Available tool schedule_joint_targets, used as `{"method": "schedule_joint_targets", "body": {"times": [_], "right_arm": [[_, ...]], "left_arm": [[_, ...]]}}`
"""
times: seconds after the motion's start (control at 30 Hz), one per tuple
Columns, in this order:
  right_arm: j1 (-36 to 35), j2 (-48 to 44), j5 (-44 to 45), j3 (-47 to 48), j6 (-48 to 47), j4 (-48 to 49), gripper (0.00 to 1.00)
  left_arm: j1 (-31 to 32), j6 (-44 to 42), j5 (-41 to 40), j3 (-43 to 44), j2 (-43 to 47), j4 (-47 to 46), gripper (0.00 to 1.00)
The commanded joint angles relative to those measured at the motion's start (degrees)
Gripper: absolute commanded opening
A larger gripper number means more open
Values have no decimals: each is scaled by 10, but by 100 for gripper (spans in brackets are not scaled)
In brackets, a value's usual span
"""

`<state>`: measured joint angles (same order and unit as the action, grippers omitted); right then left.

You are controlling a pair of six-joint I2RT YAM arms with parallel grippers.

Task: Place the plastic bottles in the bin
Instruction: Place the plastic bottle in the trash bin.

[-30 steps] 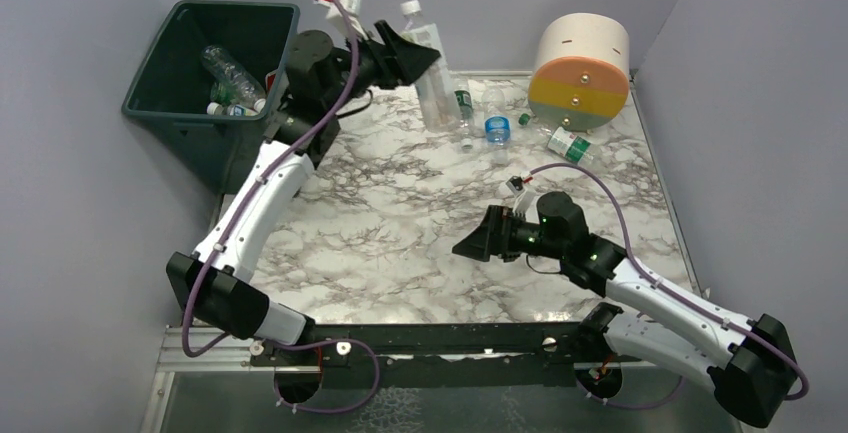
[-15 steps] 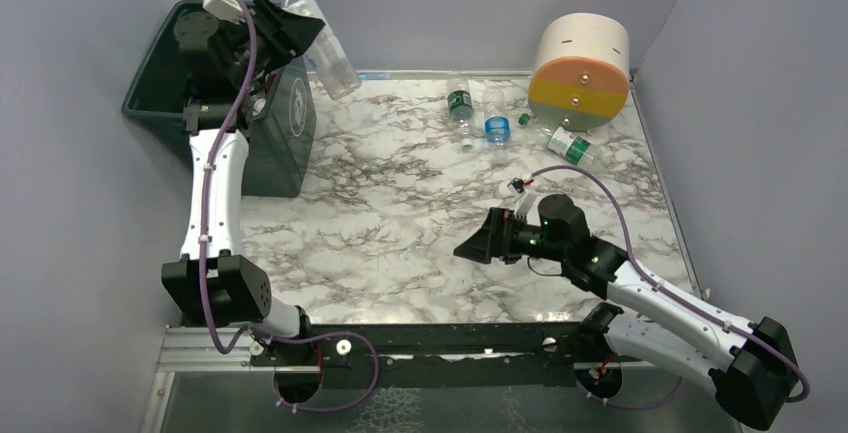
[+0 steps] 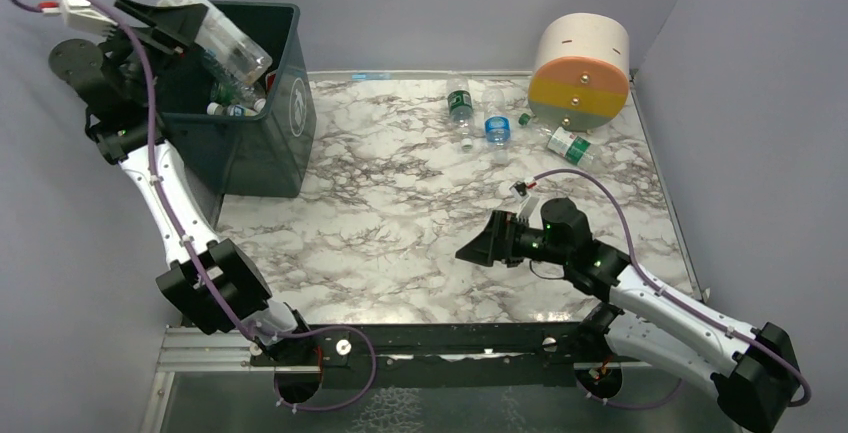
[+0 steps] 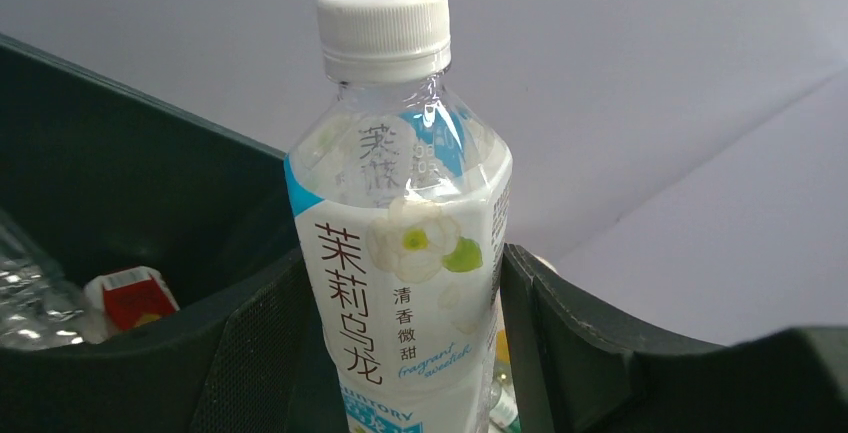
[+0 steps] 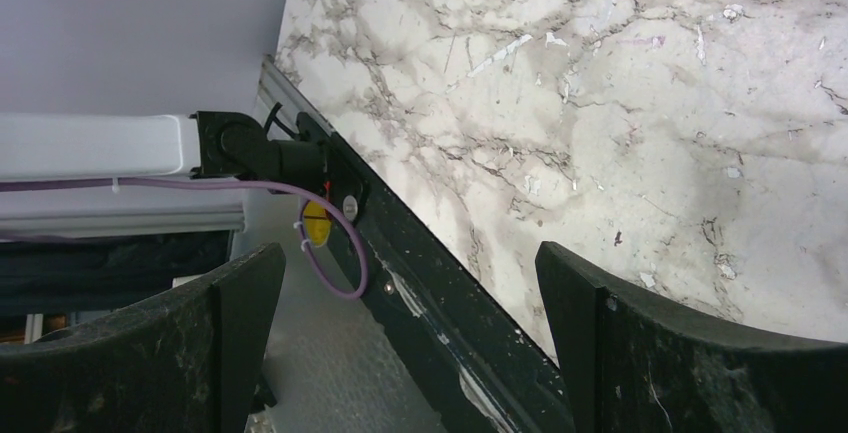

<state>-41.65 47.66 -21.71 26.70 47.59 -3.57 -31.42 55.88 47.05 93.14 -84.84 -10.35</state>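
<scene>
Left pincer is clenched on a white-capped bottle, tilted with the bin right below, so letting go should drop it in. Right pincer gapes empty over the tabletop; leftover bottles lie well beyond it.

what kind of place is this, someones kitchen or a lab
Probably a robot lab test cell, not a kitchen: left arm and right arm mounted at a marble-look table, grey walls boxing it in, loose plastic bottles and a green bin.
</scene>
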Motion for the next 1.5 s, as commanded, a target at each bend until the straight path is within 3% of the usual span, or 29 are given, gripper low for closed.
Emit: {"method": "schedule_joint_targets", "body": {"times": [0.0,0.17,0.47,0.57,0.7,0.9,1.0,1.1,1.47], "right_arm": [[-3,-9,-10,-3,4,-14,99],[-3,3,-13,4,4,-10,99],[-3,30,-23,11,5,9,99],[-4,38,-24,12,6,12,99],[-3,46,-27,16,8,17,99],[-4,55,-31,16,12,25,99],[-3,51,-30,16,11,24,99],[-3,47,-27,13,11,20,99],[-3,35,-26,14,9,14,99]], "left_arm": [[-57,100,44,-10,-8,-110,67],[-75,80,27,3,-16,-96,67],[-79,-51,-17,29,-49,-11,68],[-75,-70,-30,26,-60,-6,68],[-63,-144,-67,60,-85,69,70],[-30,-164,-75,57,-109,88,72],[-9,-180,-83,55,-114,105,76],[13,-201,-90,65,-121,131,92],[48,-223,-109,114,-99,189,99]]}}
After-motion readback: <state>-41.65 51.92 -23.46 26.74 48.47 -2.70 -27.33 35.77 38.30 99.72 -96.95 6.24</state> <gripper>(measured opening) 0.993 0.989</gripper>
